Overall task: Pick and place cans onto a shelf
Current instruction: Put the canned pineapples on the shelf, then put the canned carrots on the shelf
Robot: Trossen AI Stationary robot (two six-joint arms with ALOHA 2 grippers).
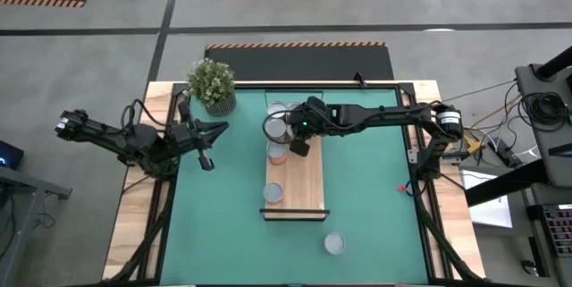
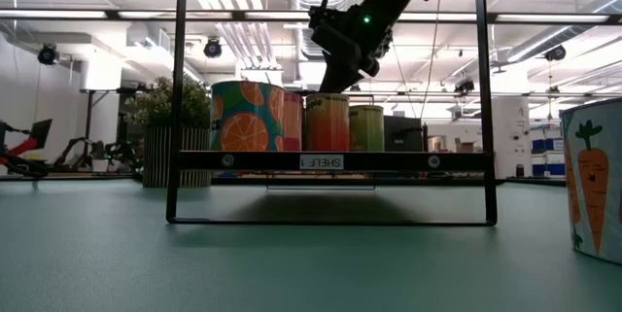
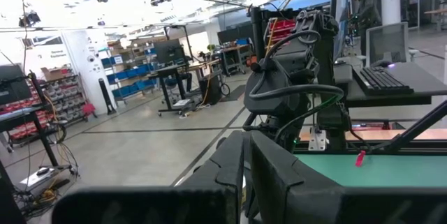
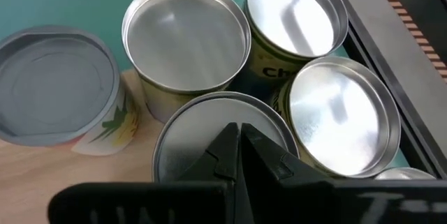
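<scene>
The shelf (image 1: 304,180) is a light-wood plank on the green mat; in the low view it shows as a raised board (image 2: 408,161). Several cans cluster at its far end (image 1: 277,128), and their silver tops fill the right wrist view (image 4: 185,35). One can (image 1: 273,193) stands near the shelf's near end. Another (image 1: 334,244) stands on the mat; its carrot label shows in the low view (image 2: 593,181). My right gripper (image 1: 299,144) is shut, pointing down just over one can's top (image 4: 202,130). My left gripper (image 1: 210,144) is shut and empty, beside the plant. My right gripper's shut fingertips (image 4: 227,144) stand from above over the round top of a can at the shelf's far end, which stands upright (image 2: 326,122). I cannot tell whether they touch the lid or hover just above it.
A potted plant (image 1: 212,86) stands at the table's far left corner, close to my left gripper. A small red thing (image 1: 402,189) lies on the mat at the right. The table's wooden border (image 1: 161,99) and dark frame rails surround the mat.
</scene>
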